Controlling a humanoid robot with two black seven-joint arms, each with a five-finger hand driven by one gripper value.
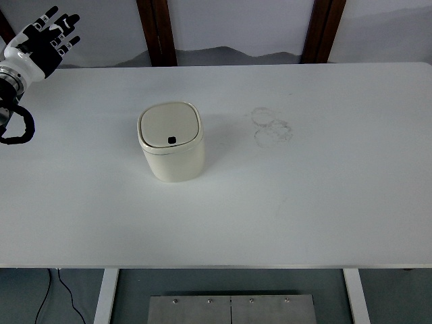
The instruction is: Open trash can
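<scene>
A small cream trash can (171, 142) stands upright on the white table (304, 202), left of the middle. Its rounded square lid (170, 123) lies flat and closed, with a small black button near the front edge. My left hand (48, 39) is at the far top left corner, well away from the can, its black and white fingers spread and holding nothing. The right arm does not show.
Faint ring marks (271, 125) mark the tabletop to the right of the can. A black cable loops by my left wrist (19, 128). Two dark wooden posts (156, 30) stand behind the table. A metal plate (231, 309) lies below the front edge.
</scene>
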